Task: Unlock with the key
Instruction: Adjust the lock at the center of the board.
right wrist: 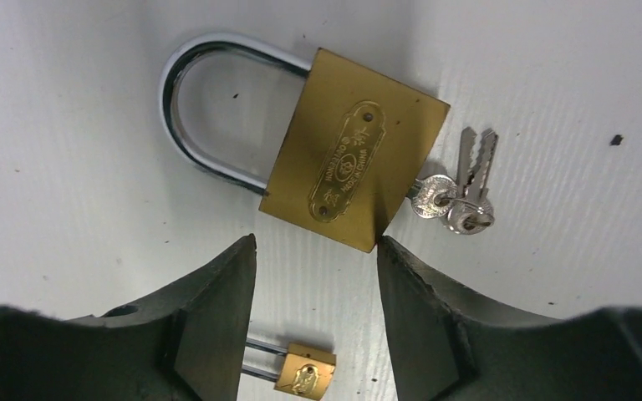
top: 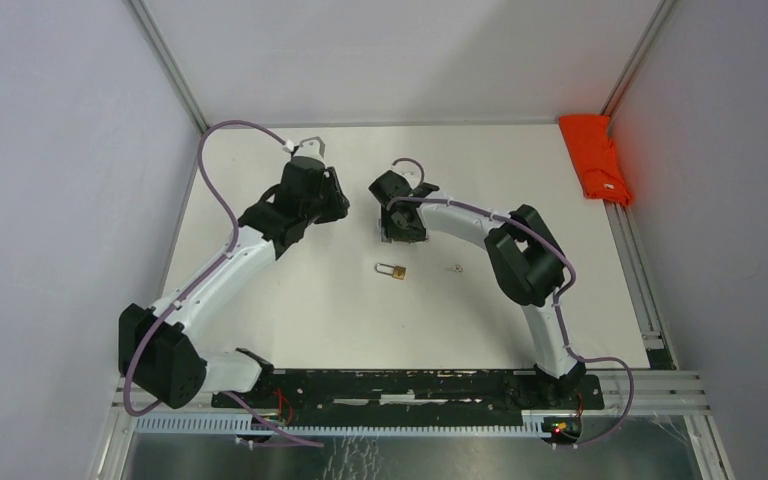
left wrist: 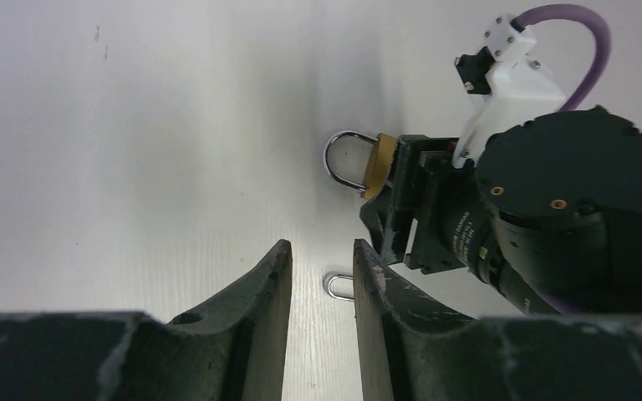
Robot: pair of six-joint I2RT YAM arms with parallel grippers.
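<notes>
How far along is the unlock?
Done: key looks seated in the large padlock. In hand: nothing gripped; right end effector hangs open over it, left end effector open, off to the side. Left: grip padlock, turn key; shackle looks closed.

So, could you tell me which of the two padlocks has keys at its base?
The large padlock, just beyond the right tool, has a bunch of keys at its base; the small padlock has none showing.

2 white-and-black arms (top: pixel 220 270) — purple cables (top: pixel 245 122)
</notes>
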